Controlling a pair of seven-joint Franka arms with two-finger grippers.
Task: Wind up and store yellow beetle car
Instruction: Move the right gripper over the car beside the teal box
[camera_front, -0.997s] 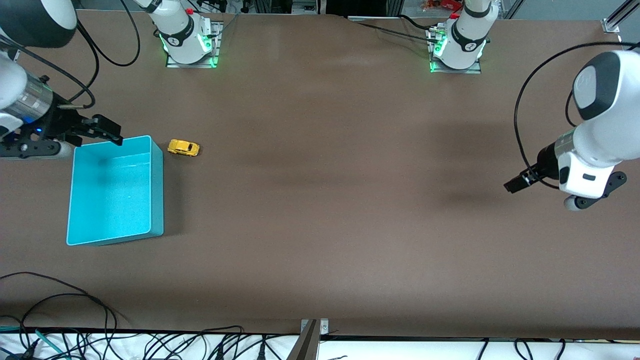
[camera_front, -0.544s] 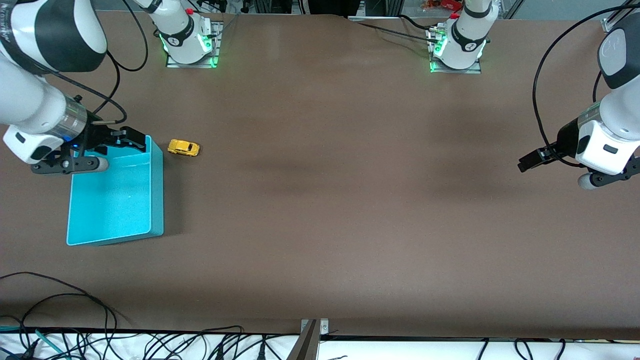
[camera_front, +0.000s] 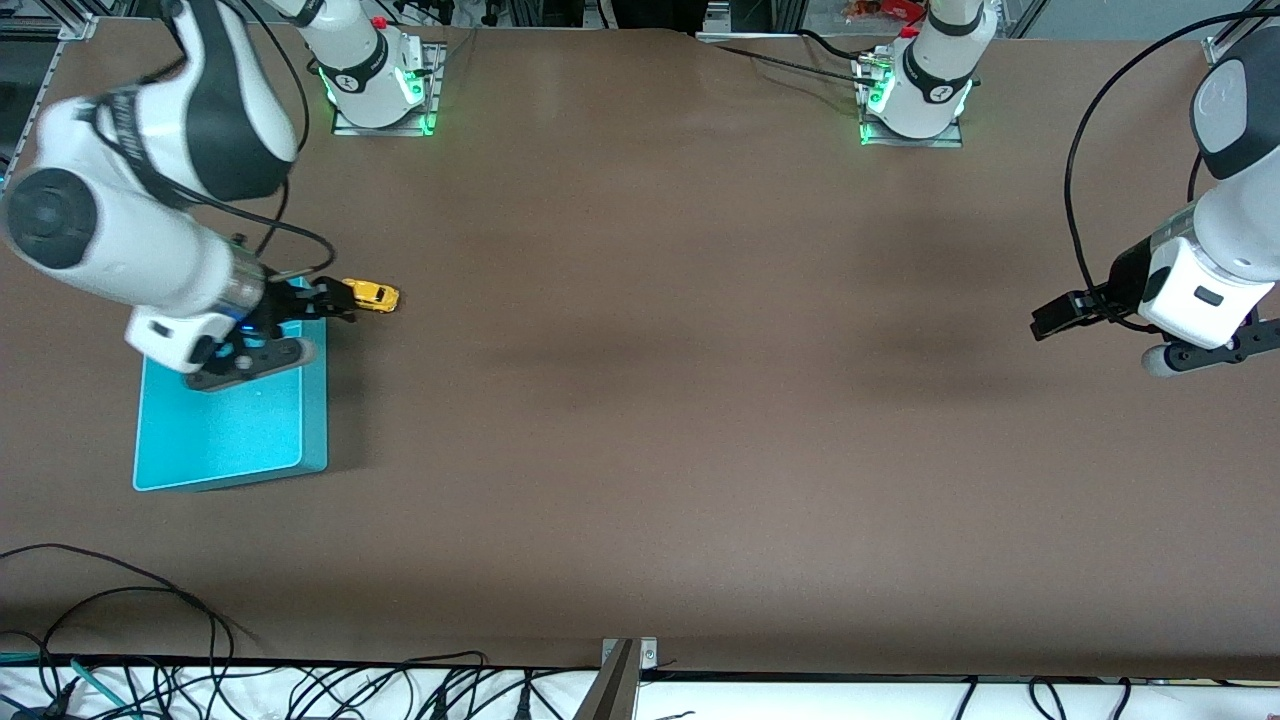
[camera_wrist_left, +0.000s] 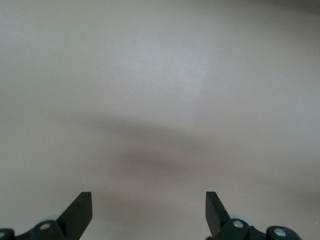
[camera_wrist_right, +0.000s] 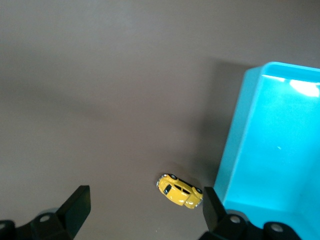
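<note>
Yellow beetle car (camera_front: 369, 295) is seen on the desk (camera_front: 640, 400) beside the turquoise bin (camera_front: 230, 440); the right end effector (camera_front: 335, 299), released, hovers over it. The left end effector (camera_front: 1050, 318) waits, released.

The yellow beetle car (camera_front: 371, 295) sits on the table (camera_front: 700, 400) just beside the bin (camera_front: 230, 440), at the bin's corner farthest from the front camera, toward the left arm's end of the table.
</note>
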